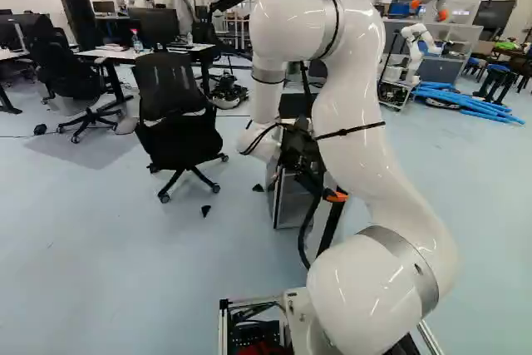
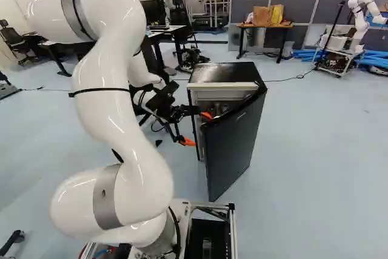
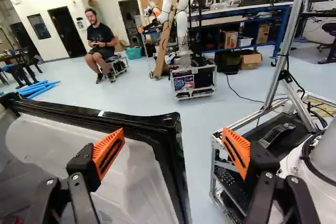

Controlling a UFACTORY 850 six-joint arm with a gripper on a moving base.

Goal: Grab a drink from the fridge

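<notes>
Glossy black across the top of the fridge [image 2: 223,73], near the middle of the right base view, upright along a vertical long axis, opening turned towards the moving base [image 2: 231,228]. Ajar at the tall, flat, dark door [image 2: 233,144], with free edge towards the base. Inside, smooth moulded white on the liner [image 3: 134,179], with a shiny black rim [image 3: 139,121] (rounded at the corner). Spread apart at the gripper [image 2: 197,128], with ribbed orange pads [image 3: 105,149]. Cannot make out the drink.
</notes>
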